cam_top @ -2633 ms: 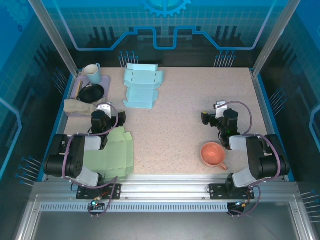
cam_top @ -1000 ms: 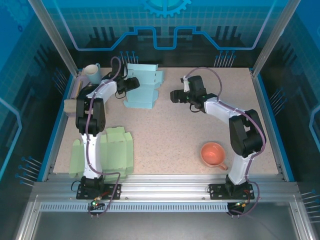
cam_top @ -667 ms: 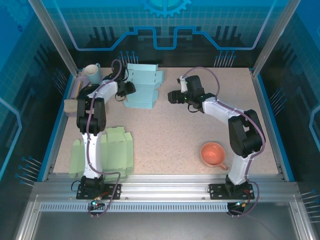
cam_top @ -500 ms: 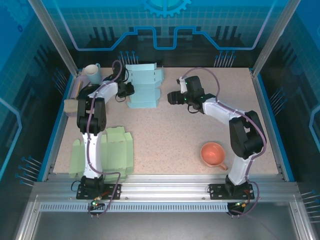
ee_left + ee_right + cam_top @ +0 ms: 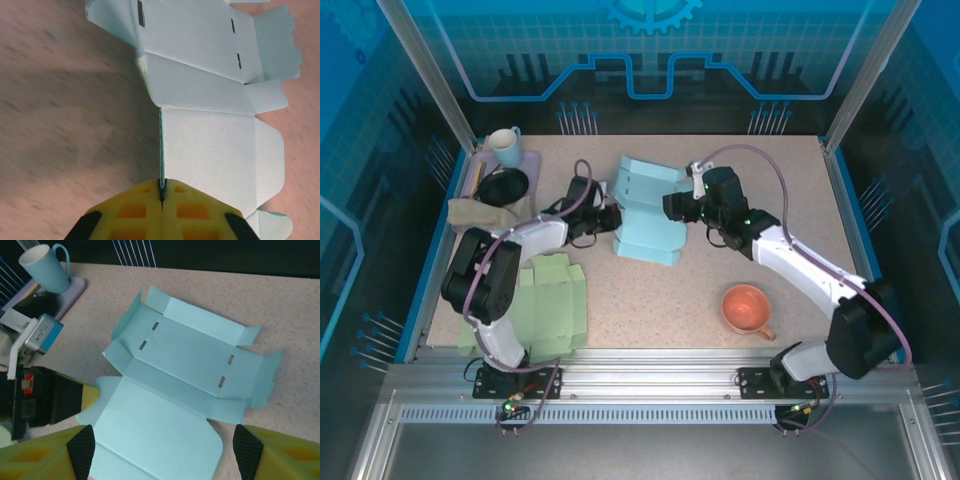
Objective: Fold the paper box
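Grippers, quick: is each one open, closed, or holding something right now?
Left gripper: closed, pinching the edge of the blue paper box sheet.
Right gripper: open, holding nothing, over the sheet.

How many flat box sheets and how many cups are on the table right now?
Box sheets: 2, blue sheet and green sheet
Cups: 2, pink cup and pale mug
Total: 4

The left end effector, open a second ago, now pinches the paper box, which sits nearer and further right, with the right end effector now over it.
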Controlling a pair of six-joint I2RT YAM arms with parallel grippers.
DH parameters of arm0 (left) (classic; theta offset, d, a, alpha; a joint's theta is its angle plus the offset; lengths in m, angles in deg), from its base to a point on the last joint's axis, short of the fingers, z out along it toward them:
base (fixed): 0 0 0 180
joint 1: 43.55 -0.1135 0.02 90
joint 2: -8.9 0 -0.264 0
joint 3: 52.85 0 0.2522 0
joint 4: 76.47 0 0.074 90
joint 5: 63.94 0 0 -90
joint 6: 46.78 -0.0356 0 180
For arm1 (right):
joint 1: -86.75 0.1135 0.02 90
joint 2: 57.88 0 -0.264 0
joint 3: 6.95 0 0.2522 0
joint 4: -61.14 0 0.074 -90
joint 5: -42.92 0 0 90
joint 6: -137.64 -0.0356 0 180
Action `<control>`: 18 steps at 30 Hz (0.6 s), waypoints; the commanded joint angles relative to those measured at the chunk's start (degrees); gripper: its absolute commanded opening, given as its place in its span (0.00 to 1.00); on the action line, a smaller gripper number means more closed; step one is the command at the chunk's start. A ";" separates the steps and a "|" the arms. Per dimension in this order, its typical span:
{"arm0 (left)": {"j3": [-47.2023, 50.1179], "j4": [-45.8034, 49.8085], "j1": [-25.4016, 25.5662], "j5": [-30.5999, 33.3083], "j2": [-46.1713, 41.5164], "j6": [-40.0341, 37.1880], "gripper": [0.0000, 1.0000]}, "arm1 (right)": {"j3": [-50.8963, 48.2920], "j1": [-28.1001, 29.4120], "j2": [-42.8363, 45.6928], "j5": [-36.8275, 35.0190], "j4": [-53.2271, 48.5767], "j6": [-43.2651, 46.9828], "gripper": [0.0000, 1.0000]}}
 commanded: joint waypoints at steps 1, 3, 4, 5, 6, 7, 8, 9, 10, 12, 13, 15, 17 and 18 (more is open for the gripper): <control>7.16 -9.47 2.64 -0.74 -3.61 2.71 0.00 | -4.56 0.96 4.51 -8.11 -4.59 -1.66 0.76; 12.76 -12.89 3.77 1.48 -5.67 4.79 0.00 | -7.58 1.02 6.97 -9.10 -4.33 -2.32 0.76; 15.84 -15.19 3.76 1.82 -6.91 6.04 0.01 | -9.06 1.05 7.99 -9.49 -4.23 -2.54 0.76; 18.17 -16.85 3.78 2.37 -7.98 6.77 0.04 | -9.95 1.11 9.10 -9.68 -3.73 -2.84 0.76; 20.53 -18.34 3.85 2.80 -9.19 7.47 0.08 | -13.01 1.21 10.04 -10.02 -2.81 -3.20 0.76; 22.49 -19.73 3.87 2.61 -10.18 7.75 0.14 | -14.94 1.23 10.88 -10.09 -1.49 -3.56 0.76; 23.78 -20.58 3.87 2.11 -10.94 7.94 0.20 | -16.57 1.39 11.48 -10.03 -0.30 -3.83 0.76; 25.25 -21.35 3.96 1.78 -11.89 8.10 0.24 | -18.07 1.41 11.80 -9.86 1.20 -4.09 0.75; 26.76 -22.55 4.04 1.75 -12.81 8.30 0.28 | -19.32 1.46 11.83 -9.81 2.54 -4.20 0.75; 29.43 -24.05 4.05 4.26 -15.10 9.11 0.38 | -20.80 1.61 10.97 -10.52 4.62 -4.31 0.74; 30.80 -24.89 4.04 7.30 -16.69 10.10 0.43 | -21.07 1.74 10.11 -11.02 5.52 -4.23 0.74; 32.25 -25.48 4.04 12.51 -19.85 10.84 0.51 | -20.68 1.86 7.90 -11.72 6.78 -3.96 0.74; 30.06 -22.21 4.05 16.31 -21.55 10.38 0.55 | -19.59 2.12 5.28 -11.58 7.88 -3.42 0.73; 28.18 -20.70 4.04 16.82 -21.59 9.47 0.56 | -18.93 2.30 3.78 -11.23 8.60 -2.98 0.73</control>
